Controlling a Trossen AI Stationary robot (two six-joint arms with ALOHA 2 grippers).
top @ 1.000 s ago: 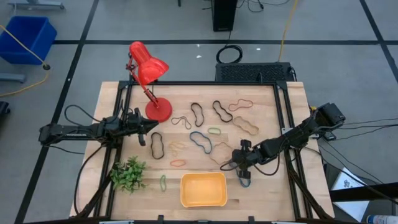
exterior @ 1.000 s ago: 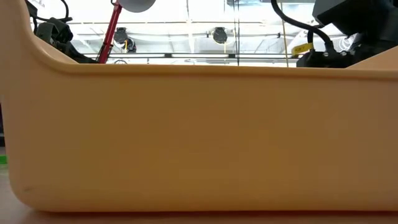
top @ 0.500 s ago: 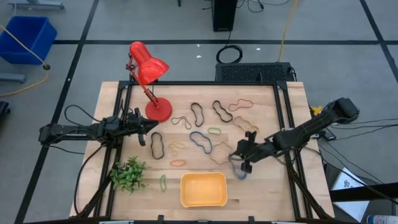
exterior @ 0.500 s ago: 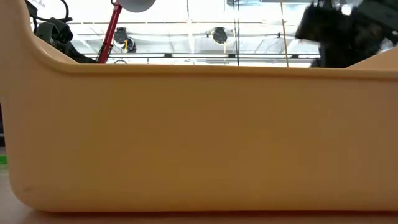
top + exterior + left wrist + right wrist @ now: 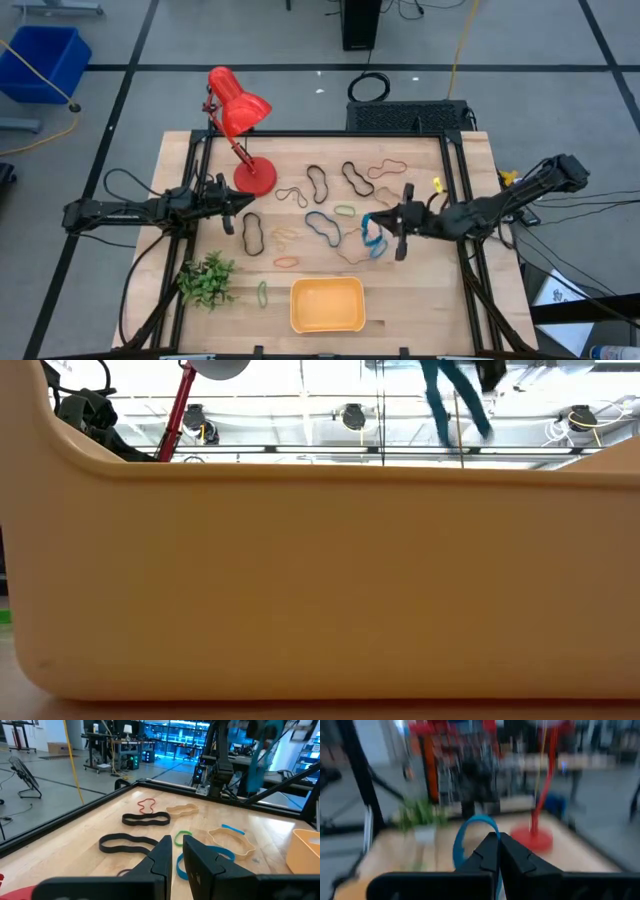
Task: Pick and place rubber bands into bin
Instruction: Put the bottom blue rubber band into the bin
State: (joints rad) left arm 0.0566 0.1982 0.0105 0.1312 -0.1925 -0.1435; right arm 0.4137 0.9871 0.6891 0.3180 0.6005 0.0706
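Blue band (image 5: 373, 236) hangs from my right gripper (image 5: 396, 224), pinched shut, above the table beyond the bin (image 5: 327, 305). The bin looks empty; many bands (image 5: 318, 184) lie scattered. Left gripper (image 5: 231, 211) waits nearly closed, holding nothing, near the lamp (image 5: 240, 125).

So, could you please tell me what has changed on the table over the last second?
The right claw, shut on a blue rubber band, has risen and swung away from the bin toward the table's middle, with the band dangling below it. A second ago it was low, beside the bin's right end. The left claw, the lamp, the plant and the other bands have not moved.
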